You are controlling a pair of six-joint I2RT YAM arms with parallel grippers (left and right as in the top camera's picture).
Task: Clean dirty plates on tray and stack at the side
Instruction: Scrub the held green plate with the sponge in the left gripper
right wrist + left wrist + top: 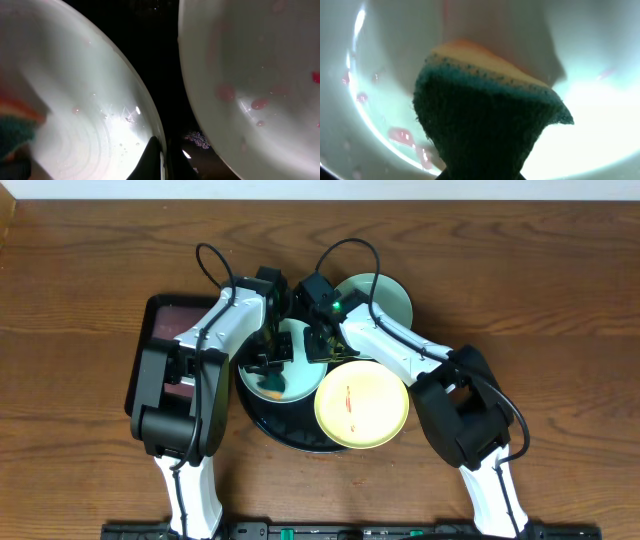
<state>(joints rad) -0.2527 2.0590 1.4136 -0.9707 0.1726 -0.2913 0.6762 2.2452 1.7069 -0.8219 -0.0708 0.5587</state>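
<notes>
On the tray (285, 430), my left gripper (268, 368) clamps the sponge (485, 125) onto a mint plate (600, 100); the right gripper (161, 152) is closed narrow at its rim.

**A robot test bench set with tableware**

This reads as a robotics lab rather than a kitchen. The white-and-black left arm (200, 370) and right arm (440, 380) stand at the near edge of a plain wood-grain worktop (560, 300). Black cables (205, 260) loop above them. Plastic plates (362, 405) on a black tray (290, 438) serve as props.
</notes>
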